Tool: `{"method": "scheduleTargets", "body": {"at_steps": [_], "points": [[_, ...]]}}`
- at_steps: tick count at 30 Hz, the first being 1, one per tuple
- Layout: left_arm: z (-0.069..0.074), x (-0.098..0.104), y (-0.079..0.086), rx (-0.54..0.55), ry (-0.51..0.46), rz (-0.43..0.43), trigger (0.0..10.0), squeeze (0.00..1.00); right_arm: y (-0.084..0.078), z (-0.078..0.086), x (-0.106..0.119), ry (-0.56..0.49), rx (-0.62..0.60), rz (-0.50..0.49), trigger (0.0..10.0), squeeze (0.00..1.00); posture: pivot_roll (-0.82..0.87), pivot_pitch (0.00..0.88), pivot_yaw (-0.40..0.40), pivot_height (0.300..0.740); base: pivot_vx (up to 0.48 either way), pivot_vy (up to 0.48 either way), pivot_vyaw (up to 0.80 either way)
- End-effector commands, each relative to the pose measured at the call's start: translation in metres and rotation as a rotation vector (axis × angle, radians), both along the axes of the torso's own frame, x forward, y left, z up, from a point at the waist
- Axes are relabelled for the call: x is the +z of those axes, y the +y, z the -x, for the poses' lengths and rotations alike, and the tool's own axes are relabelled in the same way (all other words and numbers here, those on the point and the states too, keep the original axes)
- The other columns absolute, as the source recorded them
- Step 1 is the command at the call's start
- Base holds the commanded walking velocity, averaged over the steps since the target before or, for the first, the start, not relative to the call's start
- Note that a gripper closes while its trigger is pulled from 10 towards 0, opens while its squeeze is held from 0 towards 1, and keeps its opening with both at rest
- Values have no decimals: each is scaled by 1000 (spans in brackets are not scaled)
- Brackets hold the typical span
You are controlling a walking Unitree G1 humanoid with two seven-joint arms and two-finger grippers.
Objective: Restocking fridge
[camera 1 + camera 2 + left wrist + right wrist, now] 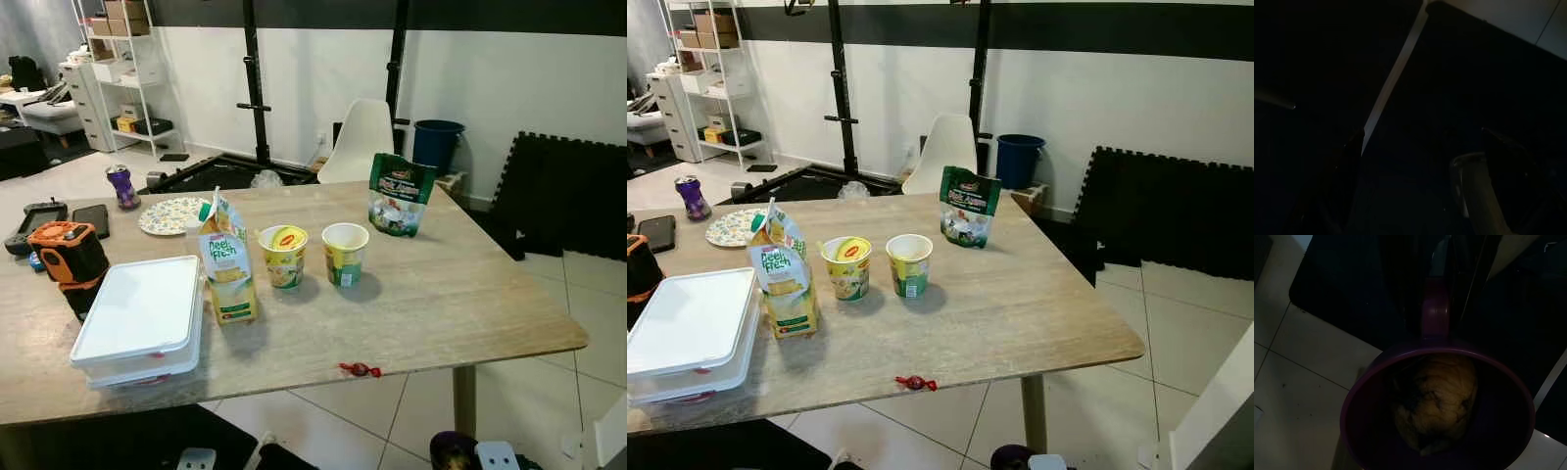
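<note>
My left hand (1425, 166) hangs in the dark, and I can just make out its two black fingers (1347, 166) standing apart with nothing between them. Looking down at the wooden counter (441, 294), I see a game pad (29, 220) and a phone (90, 219) at the far left. Near them sits an orange and black tool (67, 257). Just beside the tool is a white box (142, 315) with its lid on. Behind the box are a purple can (122, 186) and a flowery plate (168, 216). The things for the fridge stand in the middle of the counter. The juice carton (227, 264) stands upright, close to the box. Next comes a yellow cup (283, 257) with a lid, then a second cup (345, 254), close but apart. A green bag (400, 194) stands further back, to the right. A small red sweet (360, 369) lies near the front edge. Behind the counter are a white chair (361, 137), a blue bin (436, 142) and black mats (563, 196). By my right hand is a purple mug (1400, 352) over the tiled floor, with a yellow-brown lump (1435, 406) inside. I cannot tell if that hand's fingers are apart or together.
</note>
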State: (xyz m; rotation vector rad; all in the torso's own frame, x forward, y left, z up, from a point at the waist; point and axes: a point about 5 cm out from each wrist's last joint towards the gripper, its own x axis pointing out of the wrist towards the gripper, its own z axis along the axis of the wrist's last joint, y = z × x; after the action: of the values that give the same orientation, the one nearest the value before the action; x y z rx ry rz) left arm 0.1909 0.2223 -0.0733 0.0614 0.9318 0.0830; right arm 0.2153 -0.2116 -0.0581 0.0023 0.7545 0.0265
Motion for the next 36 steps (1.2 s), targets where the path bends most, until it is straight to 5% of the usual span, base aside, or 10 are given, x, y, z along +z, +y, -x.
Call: {"method": "scheduleTargets", "body": {"at_steps": [1,27,36], "points": [[7,-5,-4,-9,24,8,10000,0,-1,1,0,1,-2,1,10000,0,-46,62,-3,734,0,0,0],[3,-3,-4,-20,20,3,10000,0,-5,4,-2,24,-1,25,10000,0,-48,49,-1,734,0,0,0],[4,-3,-5,-19,21,4,10000,0,-6,4,-2,30,-3,24,10000,0,-50,47,-2,734,0,0,-759]]}}
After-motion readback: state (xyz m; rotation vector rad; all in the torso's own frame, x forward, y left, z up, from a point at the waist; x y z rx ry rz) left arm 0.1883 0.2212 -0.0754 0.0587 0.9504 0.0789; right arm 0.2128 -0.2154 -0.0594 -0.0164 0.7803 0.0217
